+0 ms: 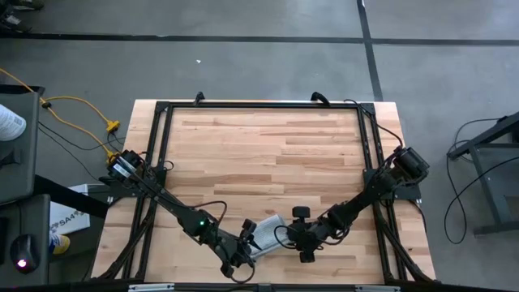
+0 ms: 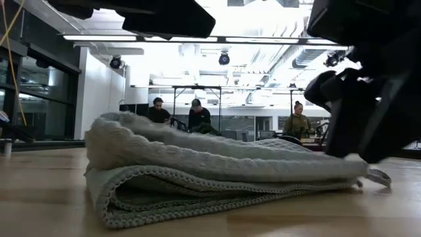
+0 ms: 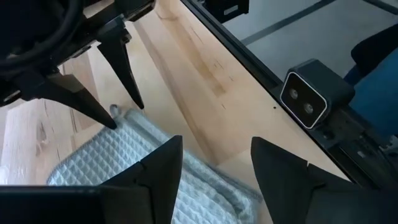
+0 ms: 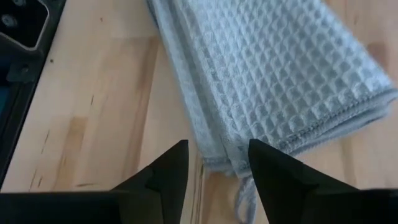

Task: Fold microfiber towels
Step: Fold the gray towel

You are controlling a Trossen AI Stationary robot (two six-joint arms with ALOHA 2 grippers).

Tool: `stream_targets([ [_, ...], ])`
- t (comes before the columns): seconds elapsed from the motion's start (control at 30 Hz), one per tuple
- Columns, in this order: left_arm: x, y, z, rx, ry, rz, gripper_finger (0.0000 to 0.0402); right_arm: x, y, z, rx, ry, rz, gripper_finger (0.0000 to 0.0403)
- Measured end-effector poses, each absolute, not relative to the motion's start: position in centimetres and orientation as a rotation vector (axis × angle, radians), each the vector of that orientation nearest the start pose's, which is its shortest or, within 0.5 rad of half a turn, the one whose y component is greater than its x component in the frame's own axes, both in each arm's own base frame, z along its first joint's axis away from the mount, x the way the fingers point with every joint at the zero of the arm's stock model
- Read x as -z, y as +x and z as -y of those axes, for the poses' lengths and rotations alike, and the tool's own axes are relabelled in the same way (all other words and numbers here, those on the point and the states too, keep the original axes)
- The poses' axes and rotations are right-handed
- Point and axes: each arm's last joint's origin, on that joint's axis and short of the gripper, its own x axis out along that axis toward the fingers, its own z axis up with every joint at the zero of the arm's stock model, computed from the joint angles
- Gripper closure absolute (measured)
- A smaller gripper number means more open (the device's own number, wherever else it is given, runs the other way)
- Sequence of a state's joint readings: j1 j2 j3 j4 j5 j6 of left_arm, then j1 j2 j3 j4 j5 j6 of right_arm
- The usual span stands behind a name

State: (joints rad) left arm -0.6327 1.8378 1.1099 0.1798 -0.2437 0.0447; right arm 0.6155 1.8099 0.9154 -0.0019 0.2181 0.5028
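Note:
The light grey-blue towel [image 1: 266,232] lies folded in several layers on the wooden table [image 1: 259,146] near its near edge. Its rounded fold shows in the low view [image 2: 131,197]. My right gripper [image 4: 217,155] is open and low at the towel's right end, its fingers astride a corner of the stacked edges [image 4: 227,163]. It also shows in the left wrist view [image 3: 127,115]. My left gripper [image 3: 214,165] is open and empty, raised over the towel's near left part [image 3: 124,165]. My right gripper's open fingers [image 4: 267,168] come slanting down from the table's right side. They stand on either side of the towel's corner [image 4: 227,163], which lies flat on the table. I cannot tell whether they touch it.
A black frame rail [image 1: 259,104] runs round the tabletop. A small grey camera [image 3: 308,99] stands at the table's near edge beside the towel. Bare wood lies toward the far side [image 1: 268,138]. People [image 2: 197,115] stand in the room behind the table.

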Motion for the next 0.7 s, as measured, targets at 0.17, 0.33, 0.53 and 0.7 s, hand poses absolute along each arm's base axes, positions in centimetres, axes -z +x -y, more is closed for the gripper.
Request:
stream_targets([
  [0.17, -19.0, 32.4, 22.6, 0.386, 0.277, -0.488, 0.021, -12.9, 28.0, -19.2, -0.156, 0.132, -0.946, 0.0241],
  [0.33, -19.0, 32.4, 22.6, 0.384, 0.277, -0.487, 0.021, -12.8, 27.9, -19.1, -0.151, 0.137, -0.955, 0.0241],
  [0.53, -19.0, 32.5, 22.3, 0.372, 0.252, -0.501, 0.021, -13.1, 28.0, -19.2, -0.159, 0.142, -0.935, 0.0241],
  [0.7, -18.9, 32.6, 22.1, 0.359, 0.237, -0.512, 0.021, -14.7, 27.9, -19.1, -0.188, 0.124, -0.881, 0.0241],
])
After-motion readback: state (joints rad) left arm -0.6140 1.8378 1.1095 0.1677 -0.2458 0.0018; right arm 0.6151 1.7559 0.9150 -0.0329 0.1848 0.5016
